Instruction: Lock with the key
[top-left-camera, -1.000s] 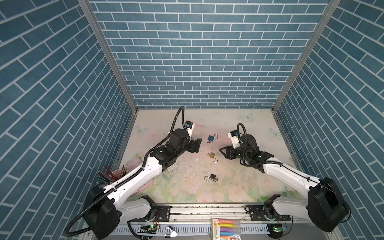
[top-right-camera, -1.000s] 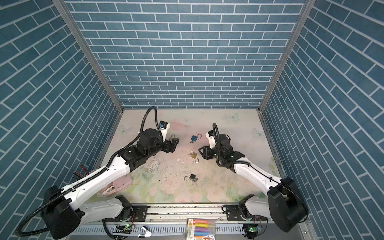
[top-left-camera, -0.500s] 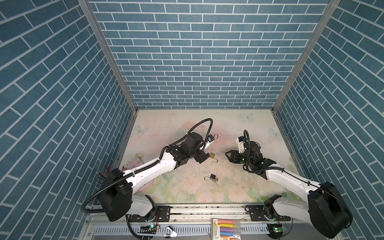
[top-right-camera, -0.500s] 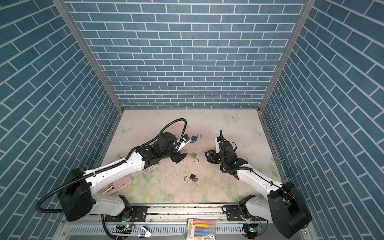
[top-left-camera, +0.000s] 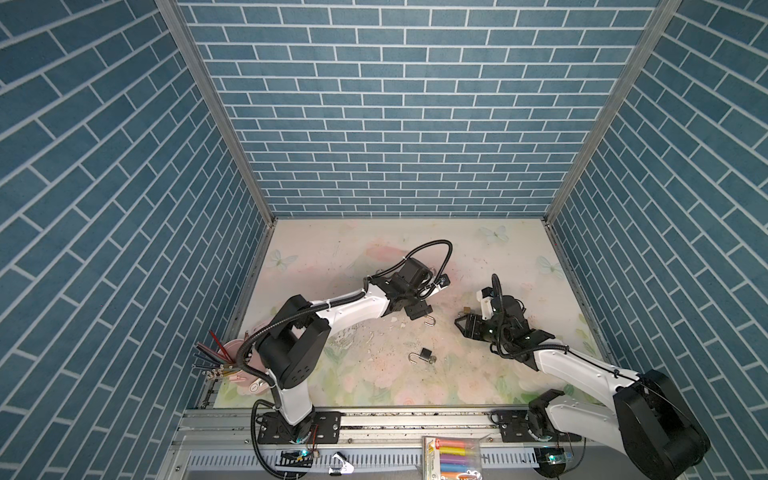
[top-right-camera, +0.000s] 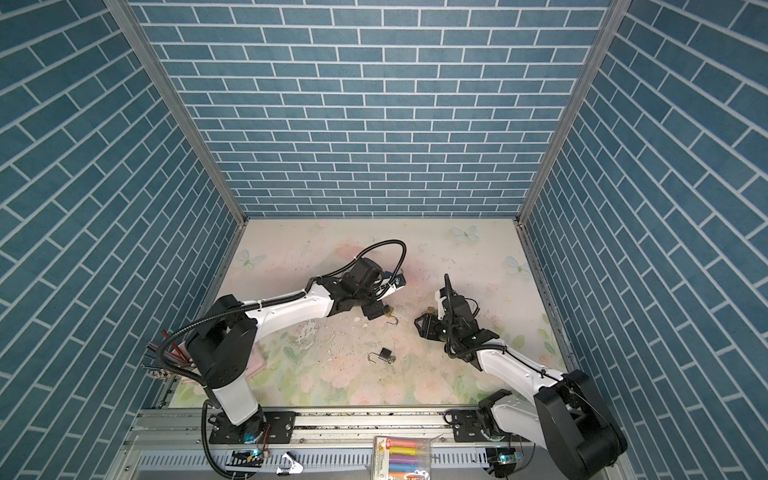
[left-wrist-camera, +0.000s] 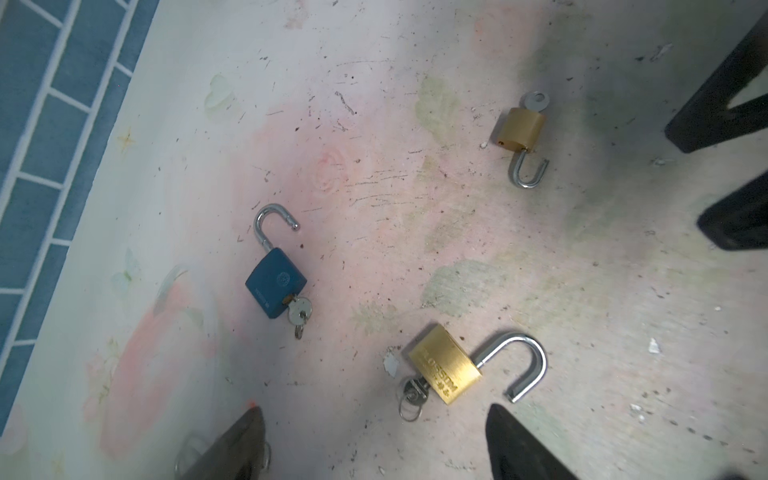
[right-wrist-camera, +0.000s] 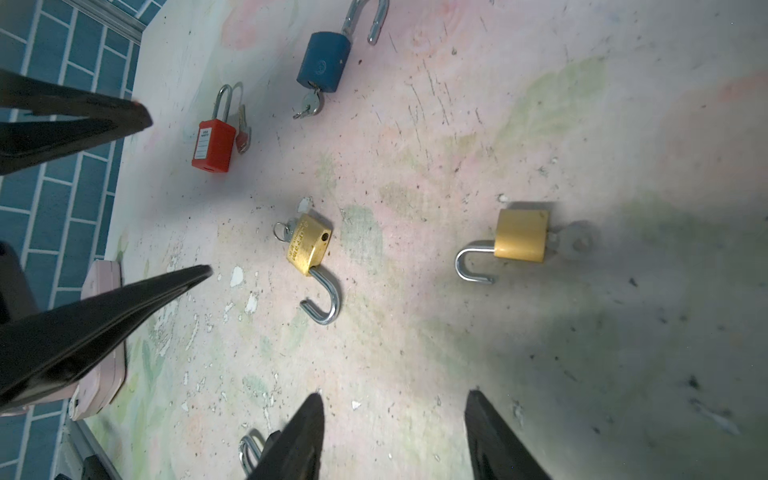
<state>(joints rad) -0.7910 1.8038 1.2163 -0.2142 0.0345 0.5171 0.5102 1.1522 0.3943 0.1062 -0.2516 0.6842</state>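
Observation:
Several padlocks lie on the floral mat. A large brass padlock (left-wrist-camera: 446, 370) with its shackle swung open and a key (left-wrist-camera: 413, 395) in its base lies just ahead of my open left gripper (left-wrist-camera: 374, 409); only its shackle (top-left-camera: 430, 320) shows in a top view. A small brass padlock (right-wrist-camera: 521, 241), open with a key (right-wrist-camera: 575, 241) in it, lies ahead of my open right gripper (right-wrist-camera: 394, 399). A blue padlock (left-wrist-camera: 276, 286) is open, with a key (left-wrist-camera: 299, 311) in it. Neither gripper holds anything.
A red padlock (right-wrist-camera: 214, 145) with its shackle closed lies near the blue one, a key (right-wrist-camera: 243, 133) beside it. A black padlock (top-left-camera: 424, 355) lies nearer the front. A pink pen holder (top-left-camera: 232, 357) stands at the left edge. A marker box (top-left-camera: 451, 457) sits on the front rail.
My left arm has swung right, bringing its gripper down over the large brass padlock. My right gripper has drawn back a little toward the front.

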